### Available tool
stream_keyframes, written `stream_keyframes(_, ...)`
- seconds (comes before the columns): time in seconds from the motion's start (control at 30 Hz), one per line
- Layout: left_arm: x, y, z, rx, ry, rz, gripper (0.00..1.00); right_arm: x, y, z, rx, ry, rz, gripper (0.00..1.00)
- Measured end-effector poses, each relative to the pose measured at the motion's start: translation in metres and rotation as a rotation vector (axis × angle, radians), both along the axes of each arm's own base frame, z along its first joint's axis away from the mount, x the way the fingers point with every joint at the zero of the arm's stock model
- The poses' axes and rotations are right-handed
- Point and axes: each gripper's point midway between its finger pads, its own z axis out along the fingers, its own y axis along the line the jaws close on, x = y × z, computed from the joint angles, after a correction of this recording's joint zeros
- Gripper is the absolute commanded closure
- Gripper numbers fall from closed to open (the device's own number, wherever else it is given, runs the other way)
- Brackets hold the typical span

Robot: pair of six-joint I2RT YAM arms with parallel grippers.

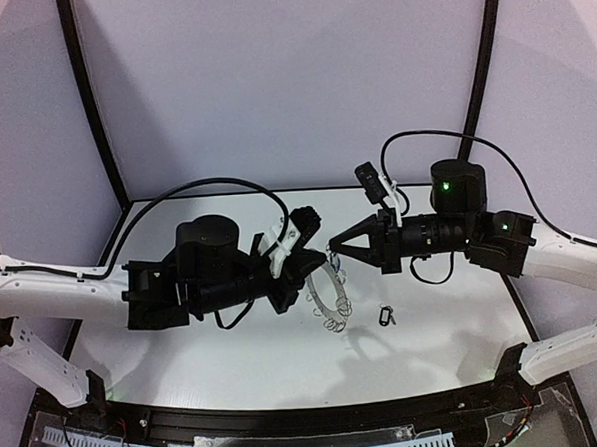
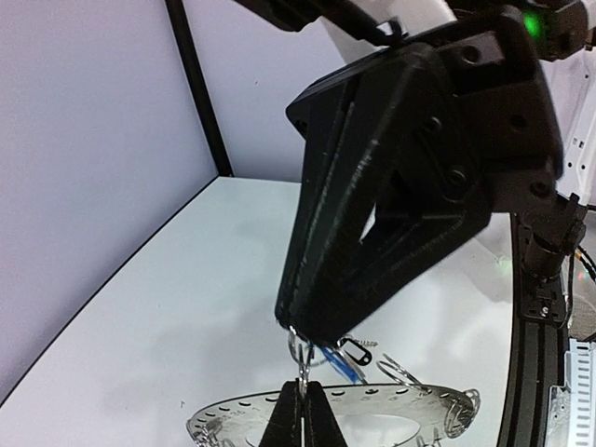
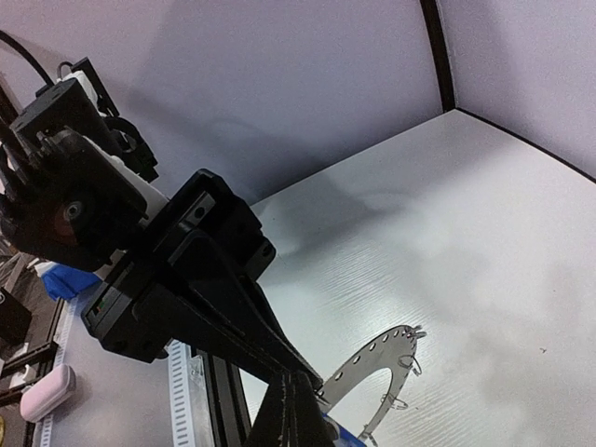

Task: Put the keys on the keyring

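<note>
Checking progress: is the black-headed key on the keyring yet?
Off: the black-headed key lies alone on the table, apart from the keyring.

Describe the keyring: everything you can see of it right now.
The keyring is a large flat ring, greyish and slightly see-through in look. It has a wide round hole, small holes punched along its rim and thin wire loops hanging from them. It sits mid-table between the arms, apparently lifted at one side. The left gripper is shut on one rim loop. Just above it, the right gripper seems to pinch the loop of the blue-tagged key.
</note>
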Motion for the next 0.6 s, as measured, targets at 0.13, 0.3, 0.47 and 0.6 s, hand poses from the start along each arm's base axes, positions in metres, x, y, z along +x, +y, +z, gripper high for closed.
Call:
stream_keyframes(0.13,0.005,0.001,0.001,0.026,0.03,0.039,0.99,0.002,0.006,0.0,-0.018,-0.029,-0.01,1.0)
stream_keyframes(0.3,0.015,0.0,-0.002,0.073,0.059,0.106,0.99,0.011,0.013,-0.001,-0.048,-0.068,-0.04,1.0)
stream_keyframes(0.47,0.02,0.002,-0.014,0.118,0.105,0.165,0.99,0.017,0.018,-0.014,-0.109,-0.095,-0.063,1.0)
stream_keyframes(0.6,0.019,0.002,-0.017,0.106,0.139,0.183,0.82,0.016,0.018,-0.017,-0.123,-0.106,-0.067,1.0)
